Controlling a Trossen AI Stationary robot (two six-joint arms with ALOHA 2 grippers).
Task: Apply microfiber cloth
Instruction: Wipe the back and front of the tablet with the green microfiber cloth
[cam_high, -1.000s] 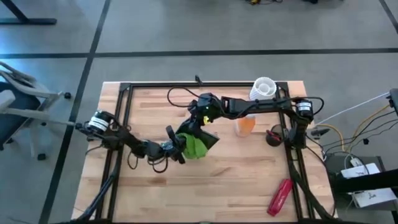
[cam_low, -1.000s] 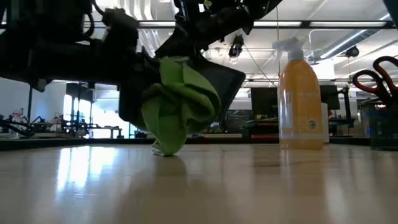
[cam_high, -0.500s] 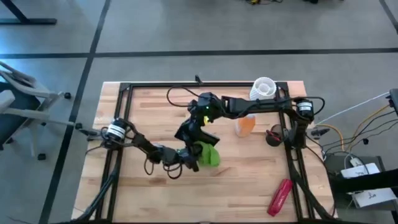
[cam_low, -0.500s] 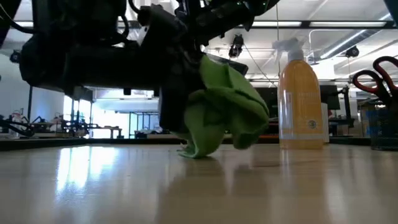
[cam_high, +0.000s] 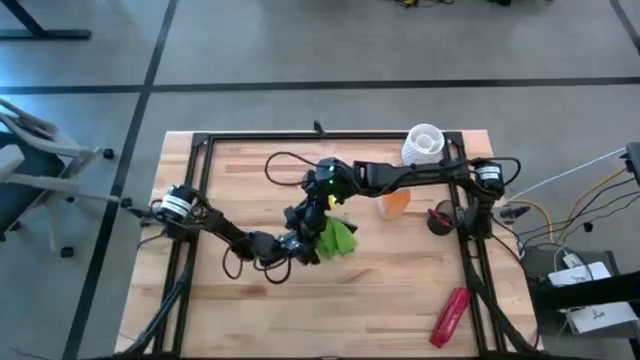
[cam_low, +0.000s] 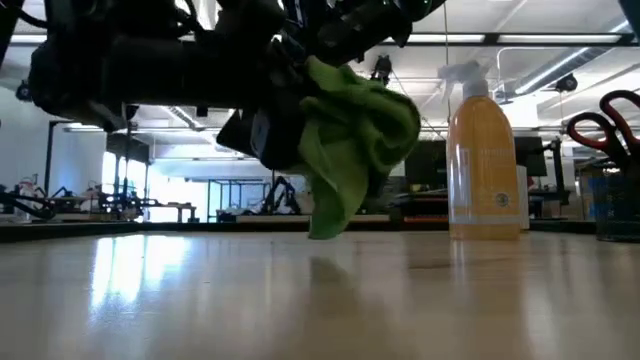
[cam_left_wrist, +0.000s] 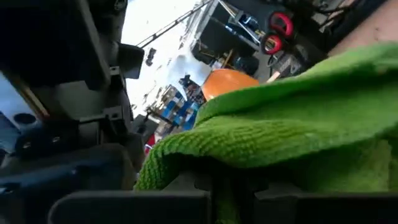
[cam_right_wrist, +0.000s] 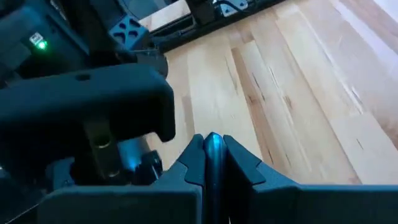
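The lime-green microfiber cloth (cam_high: 337, 238) hangs bunched near the table's middle, with my left gripper (cam_high: 303, 245) shut on it. In the low view the cloth (cam_low: 355, 140) hangs above the wood. My right gripper (cam_high: 312, 208) reaches in from the right, just beyond the cloth. It is shut on a dark flat device, seen as a thin edge (cam_right_wrist: 212, 146) in the right wrist view. The cloth hangs near that gripper. The cloth (cam_left_wrist: 280, 118) fills the lower right of the left wrist view. My left gripper holds the bunched cloth, several folds of it, coming in about level from the table's left. The cloth's folds (cam_left_wrist: 205, 155) drape over the fingers and hide the place of contact. The cloth hangs slack below, its lower tip (cam_low: 324, 228) close above the table. My right gripper pinches the thin device between its two fingers (cam_right_wrist: 239, 163), gripping its two flat faces so that only its narrow edge (cam_right_wrist: 212, 142) shows. The fingers slant down from the table's right. The device is held above the wood.
An orange spray bottle (cam_high: 394, 203) stands right of the cloth, close to the right arm. A white ribbed cup (cam_high: 424, 142) is at the far right, a red tool (cam_high: 450, 315) at the near right, and a dark round thing (cam_high: 440, 218) by the right rail.
My left gripper has carried the cloth toward the table's right edge and then up. The cloth's lower end dragged on the wood before and now hangs off it. The cloth has come near the device in my right gripper.
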